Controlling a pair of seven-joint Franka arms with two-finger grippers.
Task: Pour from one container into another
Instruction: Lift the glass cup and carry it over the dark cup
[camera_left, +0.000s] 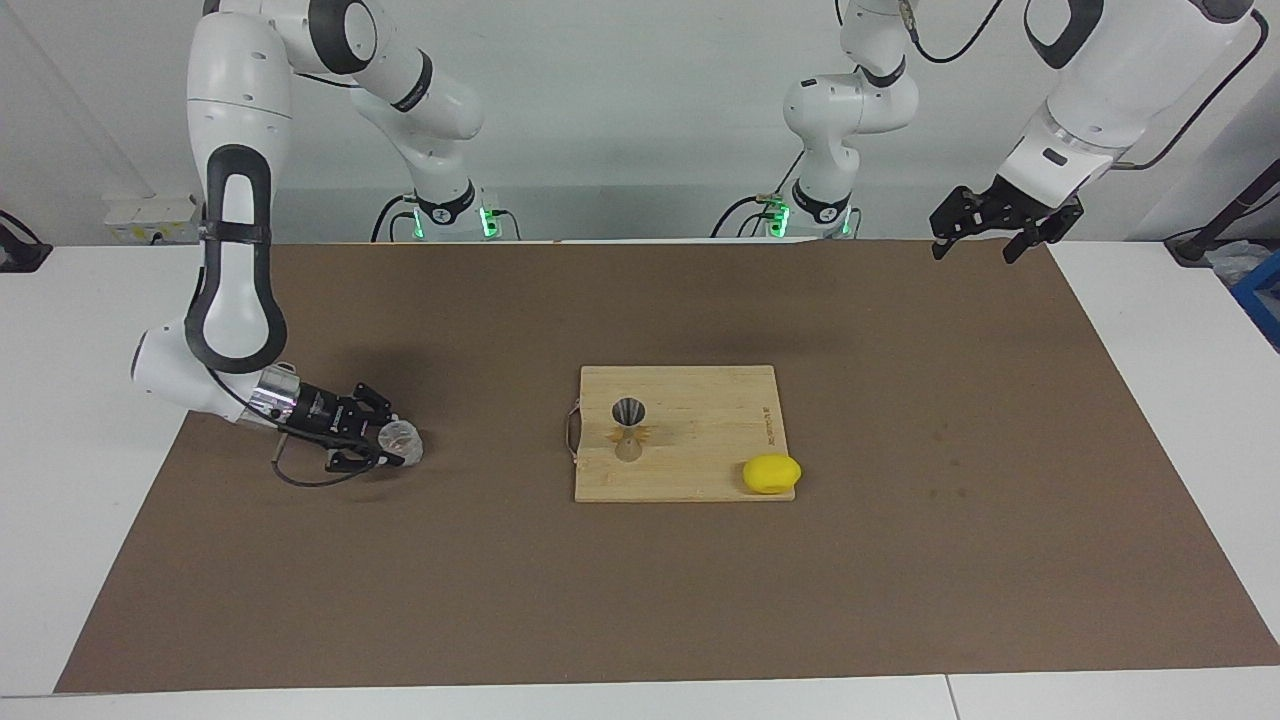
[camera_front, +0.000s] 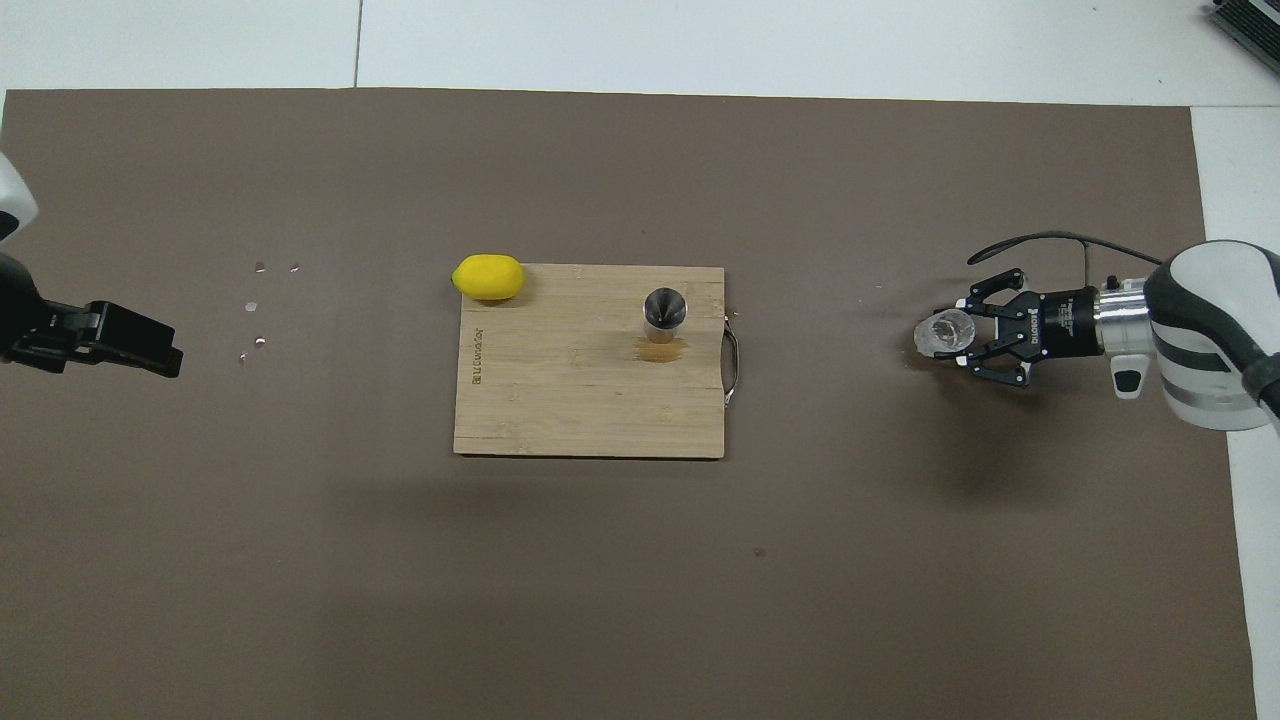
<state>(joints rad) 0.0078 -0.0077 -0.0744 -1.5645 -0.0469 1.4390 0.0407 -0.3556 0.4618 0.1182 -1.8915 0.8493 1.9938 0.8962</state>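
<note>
Low at the right arm's end of the mat, we saw the right gripper clamped on the cup; the jigger stood on the board; the left gripper waited open.

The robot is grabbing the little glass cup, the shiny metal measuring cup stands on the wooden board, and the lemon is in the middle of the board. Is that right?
Not quite. The lemon sits at a corner of the wooden board, not the middle; the overhead view shows it. The right gripper does grip the glass cup, and the metal measuring cup stands on the board.
</note>
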